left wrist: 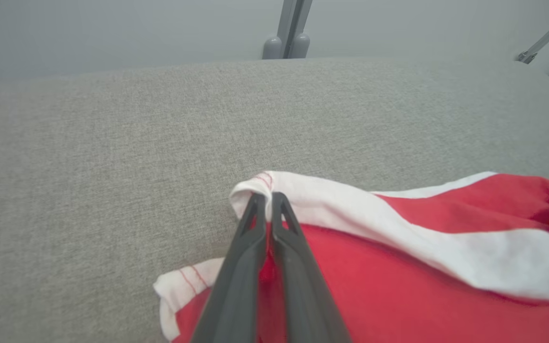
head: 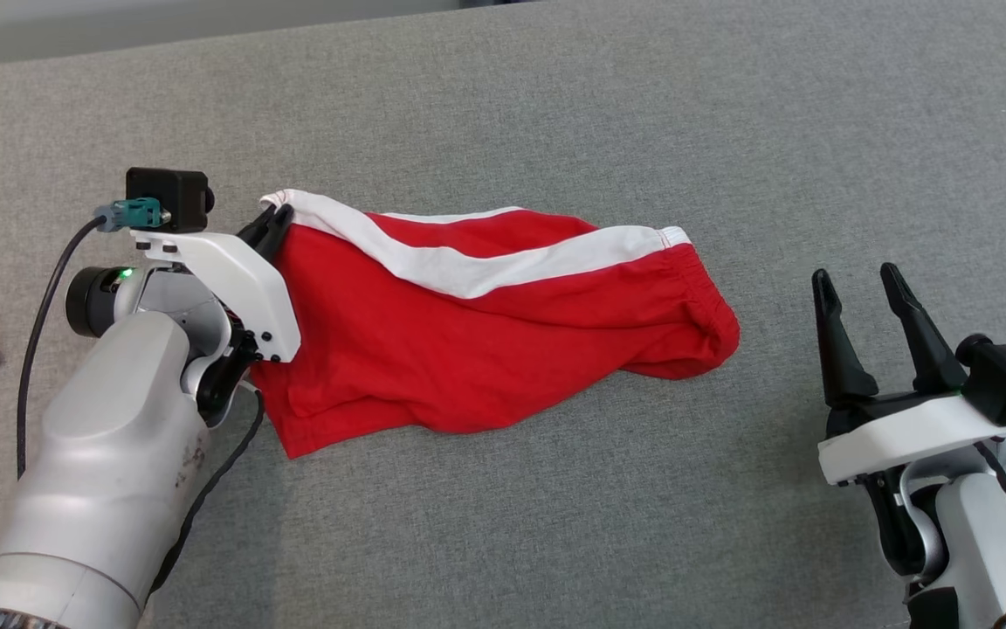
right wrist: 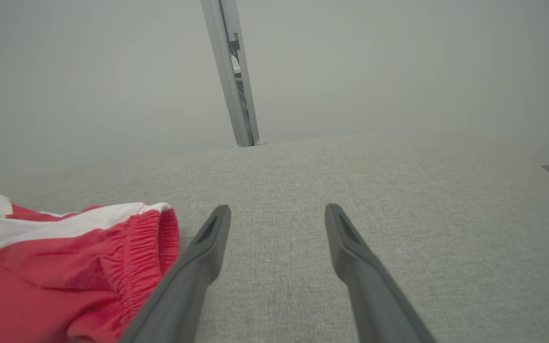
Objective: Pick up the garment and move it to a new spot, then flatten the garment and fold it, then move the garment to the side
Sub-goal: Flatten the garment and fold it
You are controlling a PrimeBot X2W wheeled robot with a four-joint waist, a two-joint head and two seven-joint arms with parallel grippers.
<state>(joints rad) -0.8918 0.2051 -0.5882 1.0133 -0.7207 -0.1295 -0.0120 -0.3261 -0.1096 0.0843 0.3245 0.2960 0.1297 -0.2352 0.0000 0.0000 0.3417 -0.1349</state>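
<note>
left gripper pinched shut on white hem corner of crumpled red cloth shorts mid-frame on grey fabric tabletop, right gripper wide, moving lower right; thin hem pinch could slip on lift.

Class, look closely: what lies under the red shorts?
Grey fabric surface shows around the shorts and likely continues beneath. Anything else under them is hidden.

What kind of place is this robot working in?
Likely a robotics lab or test room: a broad table covered in grey fabric, a bare metal frame post behind it, and plain grey walls.
</note>
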